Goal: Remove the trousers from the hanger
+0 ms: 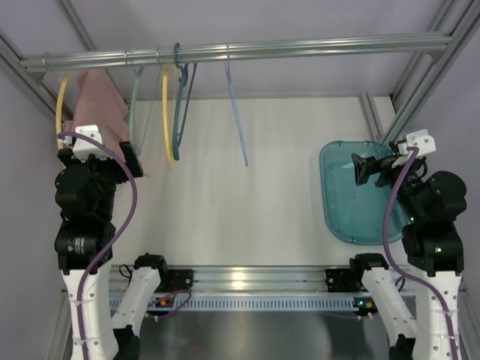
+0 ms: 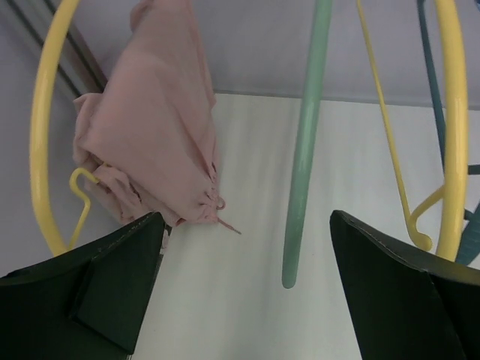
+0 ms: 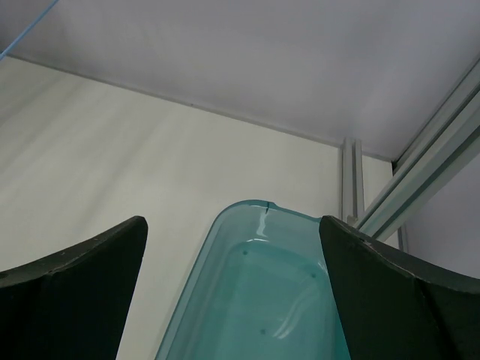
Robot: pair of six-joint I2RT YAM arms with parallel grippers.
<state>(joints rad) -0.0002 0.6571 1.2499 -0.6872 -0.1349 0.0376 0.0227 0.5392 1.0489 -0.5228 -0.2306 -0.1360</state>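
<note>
The dusty-pink trousers [image 1: 97, 105] hang bunched on the yellow hanger [image 1: 60, 105] at the far left of the rail. In the left wrist view the trousers [image 2: 157, 127] drape beside the hanger's yellow curve [image 2: 41, 135], and a thin drawstring hangs from their lower edge. My left gripper [image 1: 105, 154] is raised just in front of and below the trousers. It is open [image 2: 247, 247] and empty, with its left finger [image 2: 97, 277] close under the cloth. My right gripper [image 1: 367, 169] is open [image 3: 232, 255] and empty above the teal tub.
A metal rail [image 1: 240, 52] carries a pale green hanger [image 1: 135, 105] [image 2: 304, 165], a second yellow hanger [image 1: 166, 112] [image 2: 454, 150], a teal hanger [image 1: 180, 97] and a light blue hanger [image 1: 236, 112]. A teal tub [image 1: 324, 187] [image 3: 193, 278] sits on the right of the table. Frame posts stand at both sides.
</note>
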